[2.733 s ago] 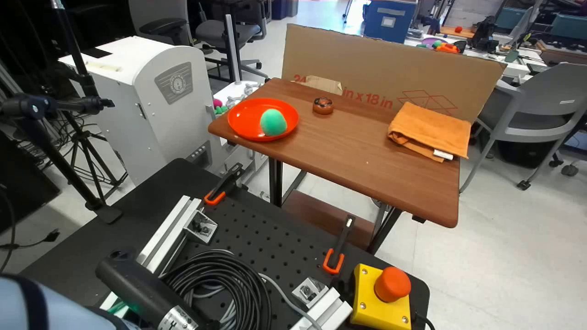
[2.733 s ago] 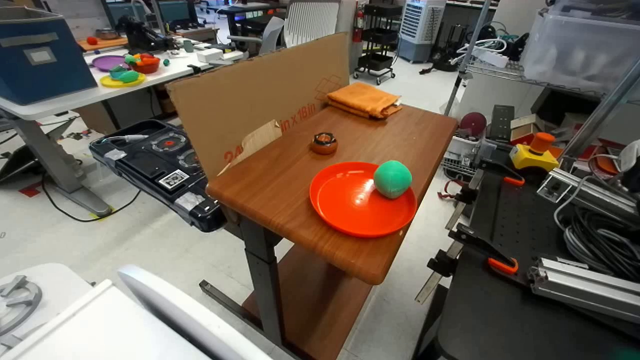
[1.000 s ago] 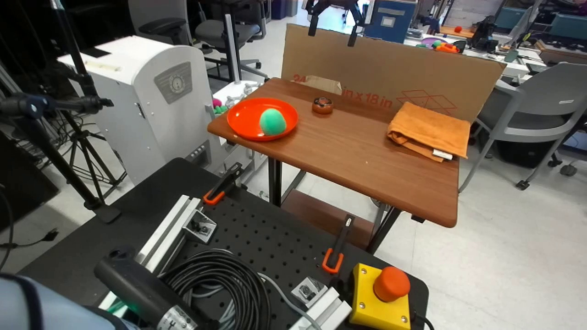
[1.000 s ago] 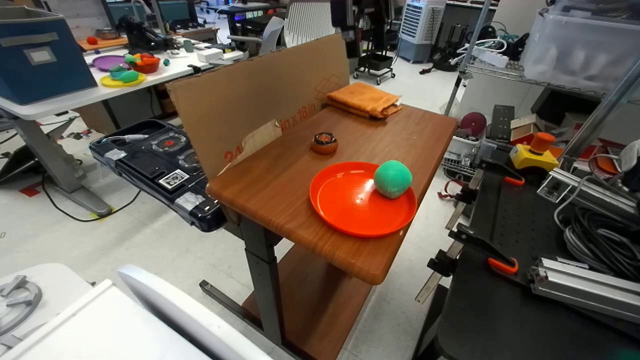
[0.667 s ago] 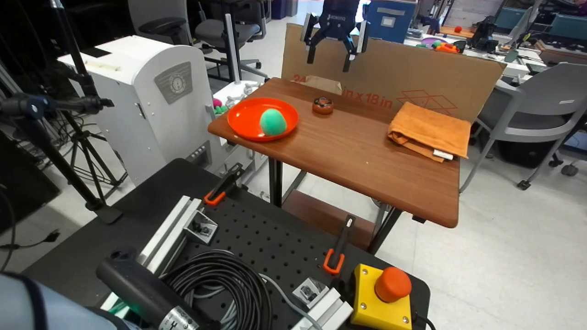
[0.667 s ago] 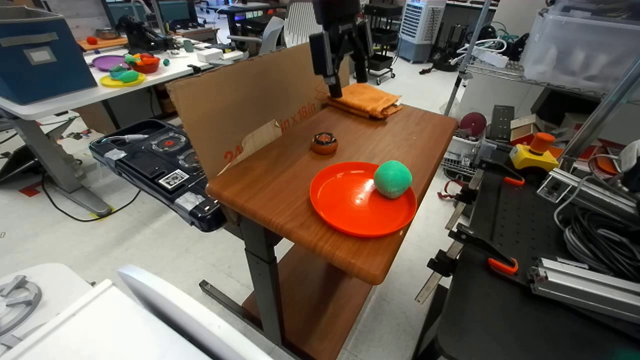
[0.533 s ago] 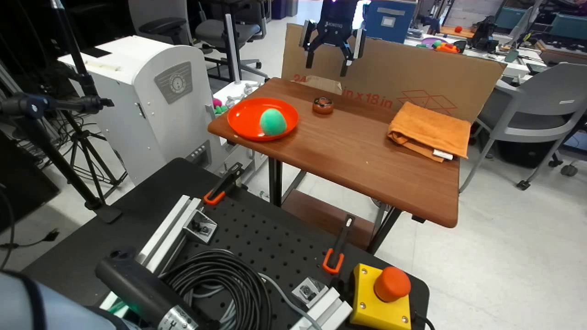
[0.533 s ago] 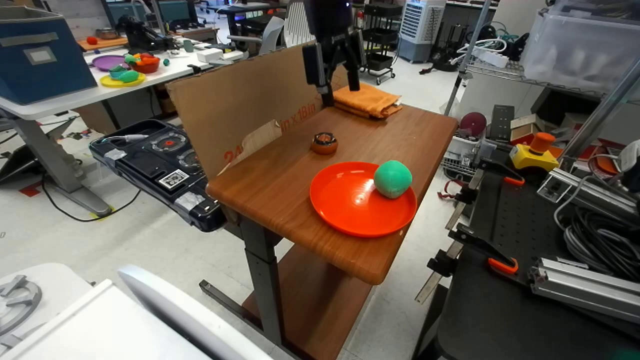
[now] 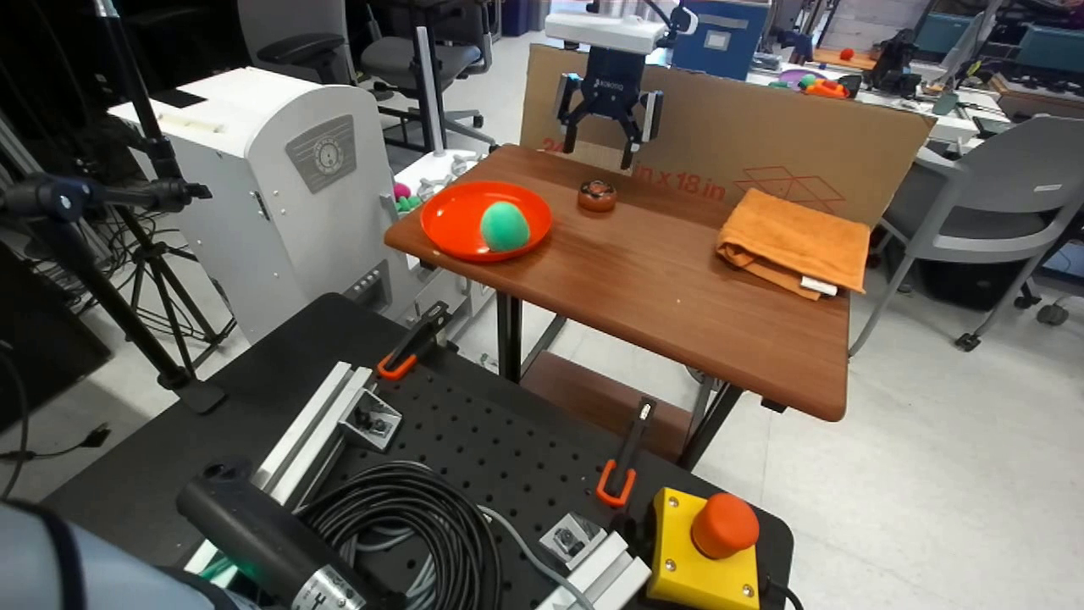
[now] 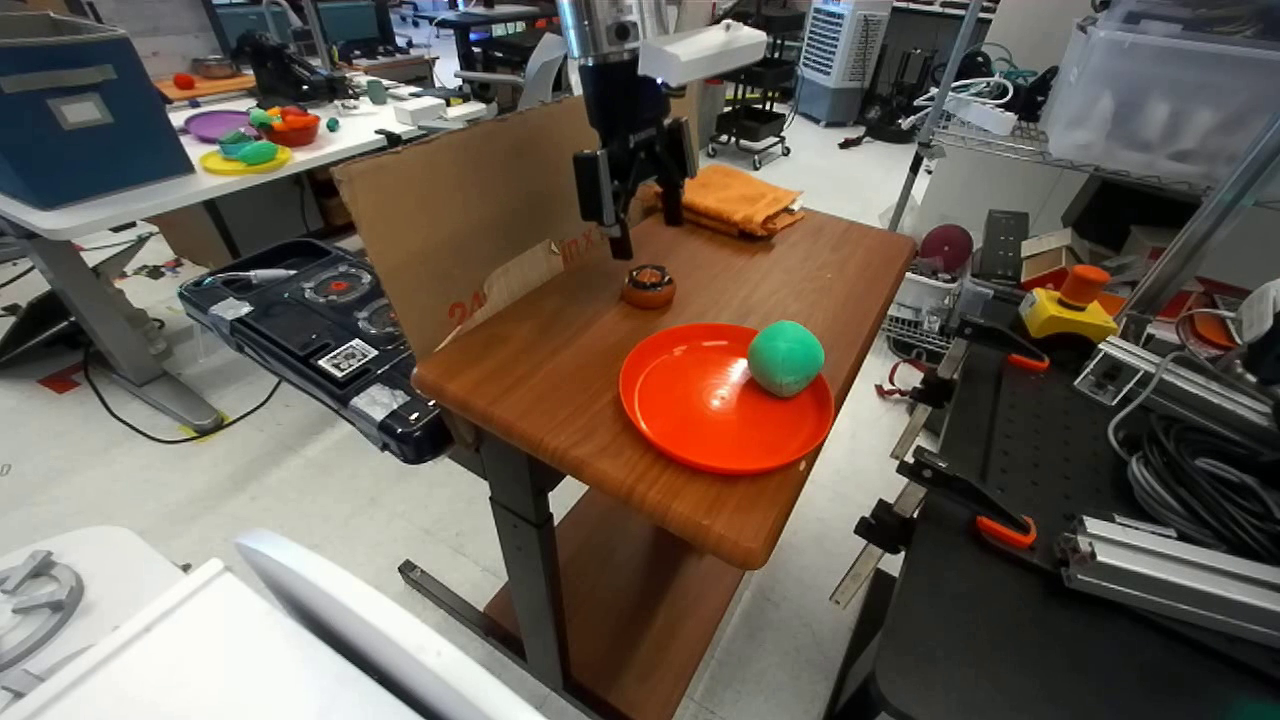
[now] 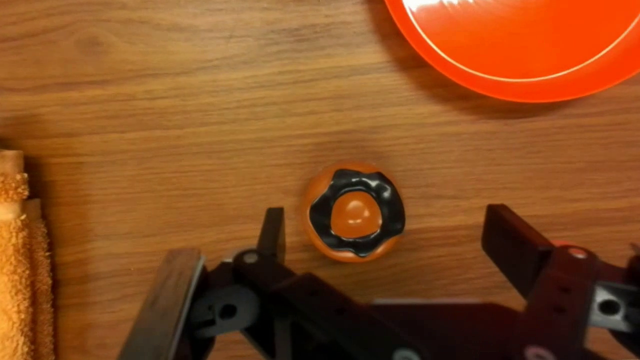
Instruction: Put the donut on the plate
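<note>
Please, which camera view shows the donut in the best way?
The wrist view: from above, the donut appears large and uncovered, so its wavy black ring on top is clear. Both exterior views also show it uncovered, but smaller and obliquely, on the table, apart from the plate.

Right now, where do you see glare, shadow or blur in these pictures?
In an exterior view, a glare spot on the plate; in the wrist view, white glare on it at the picture's top edge, its soft shadow on the table, highlights on the donut, and gripper fingers dark and slightly blurred.
</note>
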